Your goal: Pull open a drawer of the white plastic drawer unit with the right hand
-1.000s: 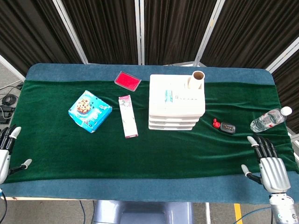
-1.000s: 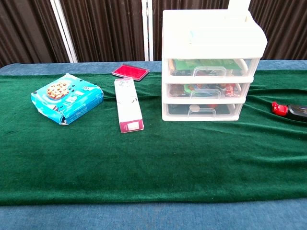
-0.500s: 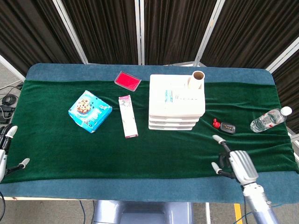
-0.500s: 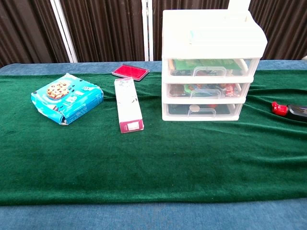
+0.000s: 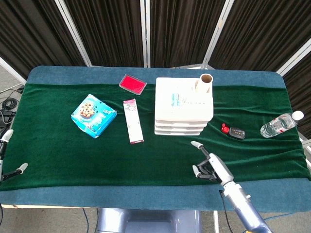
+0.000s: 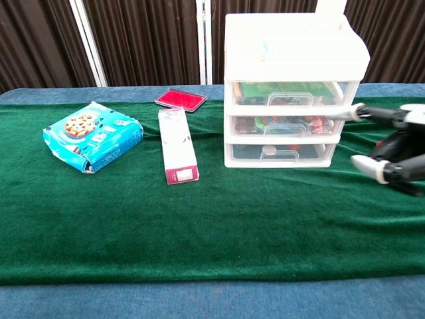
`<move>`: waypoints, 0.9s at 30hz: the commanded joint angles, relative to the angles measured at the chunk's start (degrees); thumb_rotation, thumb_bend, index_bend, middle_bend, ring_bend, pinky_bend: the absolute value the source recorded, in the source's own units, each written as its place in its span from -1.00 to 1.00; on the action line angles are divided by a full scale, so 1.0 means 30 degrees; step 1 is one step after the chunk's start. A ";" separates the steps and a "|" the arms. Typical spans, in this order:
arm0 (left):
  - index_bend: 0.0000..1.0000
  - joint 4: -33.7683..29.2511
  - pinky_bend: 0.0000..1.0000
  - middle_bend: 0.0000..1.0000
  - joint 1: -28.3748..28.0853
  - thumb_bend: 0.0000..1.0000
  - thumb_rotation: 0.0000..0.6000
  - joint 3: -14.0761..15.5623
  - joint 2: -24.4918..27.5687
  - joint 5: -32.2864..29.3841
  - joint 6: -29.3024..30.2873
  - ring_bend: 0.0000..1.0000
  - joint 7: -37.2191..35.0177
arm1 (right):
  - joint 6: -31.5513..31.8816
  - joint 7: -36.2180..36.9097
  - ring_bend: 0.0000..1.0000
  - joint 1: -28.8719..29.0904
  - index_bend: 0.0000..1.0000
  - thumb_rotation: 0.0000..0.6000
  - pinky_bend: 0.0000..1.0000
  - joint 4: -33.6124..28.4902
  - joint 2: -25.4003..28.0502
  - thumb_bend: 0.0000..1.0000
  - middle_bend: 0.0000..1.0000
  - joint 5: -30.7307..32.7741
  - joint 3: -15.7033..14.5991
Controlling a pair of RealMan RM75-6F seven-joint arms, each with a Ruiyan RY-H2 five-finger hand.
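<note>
The white plastic drawer unit stands at the table's middle right, its three clear drawers all closed, with a cardboard tube on top. My right hand hovers open in front of the unit and to its right, fingers spread and empty, apart from the drawer fronts. My left hand shows only at the far left table edge, fingers apart, holding nothing.
A blue cookie box, a long pink-and-white carton and a red flat case lie left of the unit. A red-and-black item and a water bottle lie to its right.
My right hand has swept left from the table's right front corner to just in front of the drawer unit, entering the chest view. The left hand has slipped a little further off the left edge.
</note>
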 commanded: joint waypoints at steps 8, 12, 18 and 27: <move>-1.00 0.0089 -1.00 -1.00 0.0058 -1.00 1.00 -0.0090 0.0071 -0.0008 0.0162 -1.00 -0.0242 | -0.0719 0.2062 0.96 0.1108 -0.87 1.00 0.66 0.1213 -0.2470 -0.04 0.91 0.2077 0.1541; -1.00 0.0116 -1.00 -1.00 0.0066 -1.00 1.00 -0.0147 0.0149 -0.0091 0.0140 -1.00 -0.0491 | -0.0896 0.1939 0.96 0.1553 -0.91 1.00 0.66 0.2514 -0.3851 -0.03 0.90 0.3035 0.1862; -1.00 0.0180 -1.00 -1.00 0.0039 -1.00 1.00 -0.0183 0.0186 -0.0205 0.0001 -1.00 -0.0663 | -0.0991 0.1665 0.94 0.1841 -0.99 1.00 0.66 0.3444 -0.4743 -0.03 0.88 0.3716 0.2115; -1.00 0.0230 -1.00 -1.00 0.0024 -1.00 1.00 -0.0251 0.0232 -0.0343 -0.0095 -1.00 -0.0854 | -0.0161 0.1229 0.94 0.2003 -1.00 1.00 0.66 0.4320 -0.5849 -0.01 0.88 0.4115 0.2791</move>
